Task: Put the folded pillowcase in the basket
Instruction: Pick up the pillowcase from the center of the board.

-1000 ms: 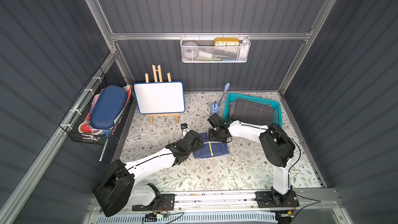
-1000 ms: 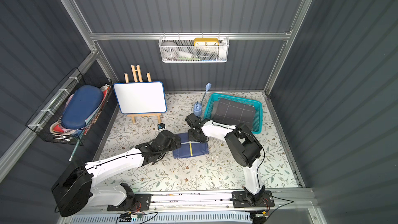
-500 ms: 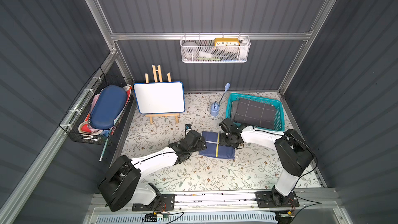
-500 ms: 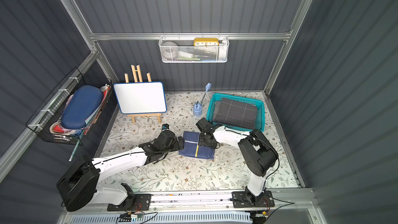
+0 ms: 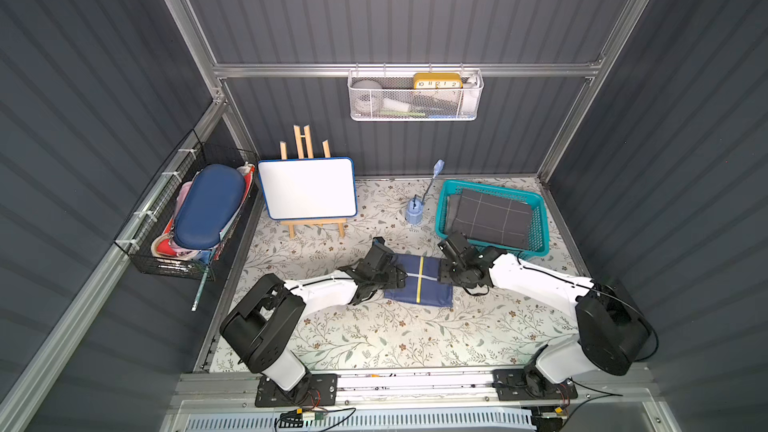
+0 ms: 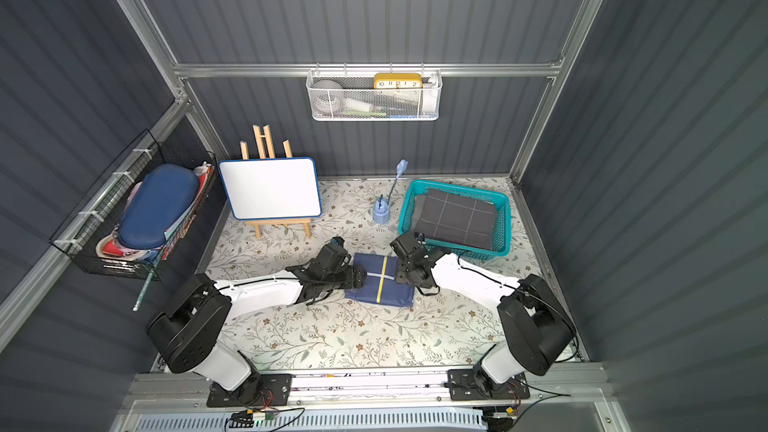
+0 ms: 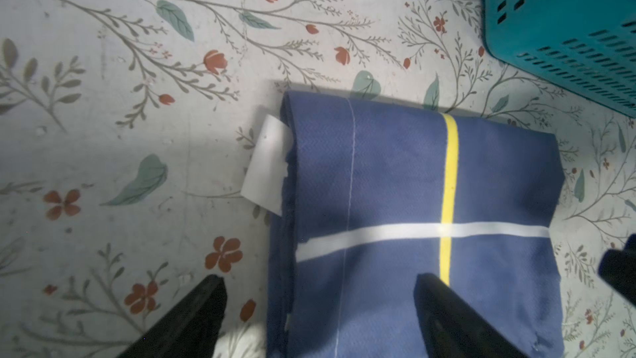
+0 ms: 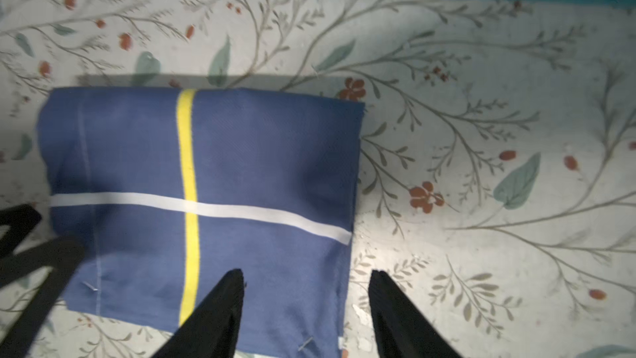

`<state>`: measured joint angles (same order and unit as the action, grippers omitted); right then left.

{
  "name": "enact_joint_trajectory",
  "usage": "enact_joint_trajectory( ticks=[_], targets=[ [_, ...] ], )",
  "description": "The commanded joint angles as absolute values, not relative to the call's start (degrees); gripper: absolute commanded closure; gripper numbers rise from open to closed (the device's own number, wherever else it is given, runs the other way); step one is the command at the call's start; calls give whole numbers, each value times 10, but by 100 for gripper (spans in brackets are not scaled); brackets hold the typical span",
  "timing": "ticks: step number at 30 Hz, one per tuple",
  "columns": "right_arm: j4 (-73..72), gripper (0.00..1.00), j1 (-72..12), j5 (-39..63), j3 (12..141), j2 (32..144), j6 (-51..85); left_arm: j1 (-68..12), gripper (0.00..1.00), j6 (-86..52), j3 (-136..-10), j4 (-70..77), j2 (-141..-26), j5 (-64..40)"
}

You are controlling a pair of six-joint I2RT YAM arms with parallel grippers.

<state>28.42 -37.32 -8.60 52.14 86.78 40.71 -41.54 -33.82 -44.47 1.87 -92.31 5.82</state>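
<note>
**Take both side edges before lifting**

Folded pillowcase point(image 5: 419, 280) lies flat on the tabletop point(image 5: 374, 326), near the basket point(image 7: 568, 12) but outside it. My left claw point(image 7: 320, 277) and right claw point(image 8: 306, 272) are both released, each straddling an opposite edge. Best to work a finger under all the layers, clench both together, and lift level so the folds hold

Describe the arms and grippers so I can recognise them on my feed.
The left arm and right arm have white links, bulky black joint housings and thin black cables along them. The left gripper and right gripper each end in two tapered matte-black fingers.
</note>
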Motion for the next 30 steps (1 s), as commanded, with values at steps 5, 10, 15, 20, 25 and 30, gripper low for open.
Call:
enact_joint_trajectory(
  ticks=[5, 10, 15, 20, 25, 30],
  targets=[
    [237, 38, -343, -41, 481, 894, 435, -401, 20, -301, -483, 25, -963, 10],
    [221, 39, -339, -28, 484, 912, 435, -401, 27, -315, -483, 19, -982, 7],
    [221, 44, -340, -15, 494, 940, 433, -401, 40, -322, -486, 25, -1003, -9],
    [208, 57, -340, 5, 492, 954, 431, -401, 56, -336, -486, 26, -1006, -7],
    [209, 75, -344, 1, 487, 933, 429, -402, 74, -344, -481, 28, -987, -1],
    [219, 89, -360, -8, 492, 909, 422, -402, 91, -357, -458, 44, -946, 3]
  ],
)
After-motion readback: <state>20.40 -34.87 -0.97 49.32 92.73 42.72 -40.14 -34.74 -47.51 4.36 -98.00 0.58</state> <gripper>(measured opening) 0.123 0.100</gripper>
